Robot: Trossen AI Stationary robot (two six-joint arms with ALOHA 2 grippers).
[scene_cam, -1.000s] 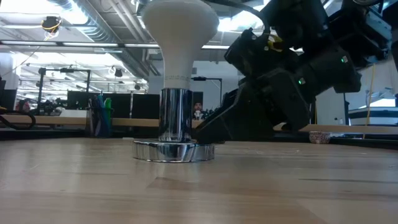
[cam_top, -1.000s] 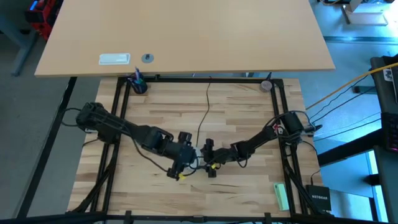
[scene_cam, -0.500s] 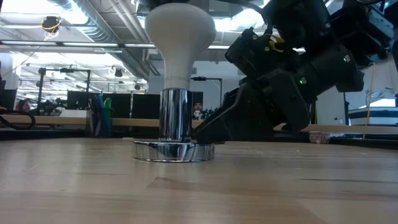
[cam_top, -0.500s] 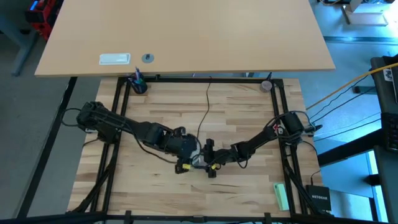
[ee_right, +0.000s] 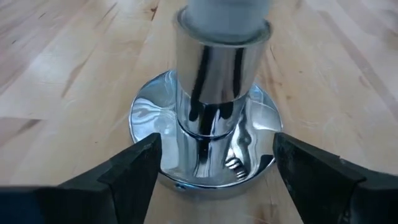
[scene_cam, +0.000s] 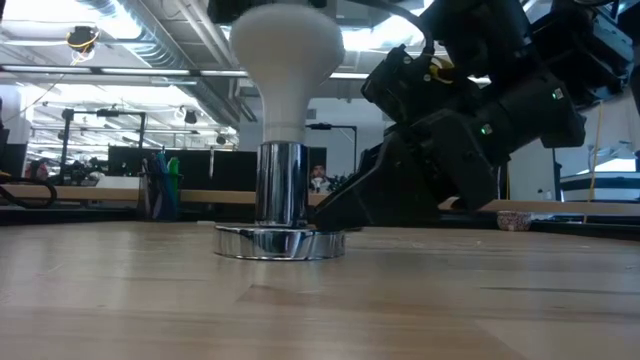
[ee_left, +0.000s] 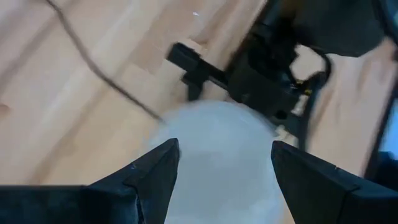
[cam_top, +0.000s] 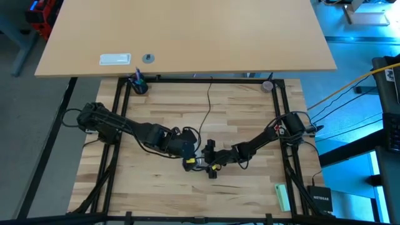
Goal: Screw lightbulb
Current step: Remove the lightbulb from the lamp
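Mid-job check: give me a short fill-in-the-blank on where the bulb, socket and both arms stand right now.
1. The lightbulb stands upright in the silver ____, dome up.
2. The socket rests on the ____ table.
3. Seen from above, the ____ gripper is over the dome with its jaws either side of it.
4. The right gripper has its jaws either side of the socket's round ____.

Missing words: socket; wooden; left; base
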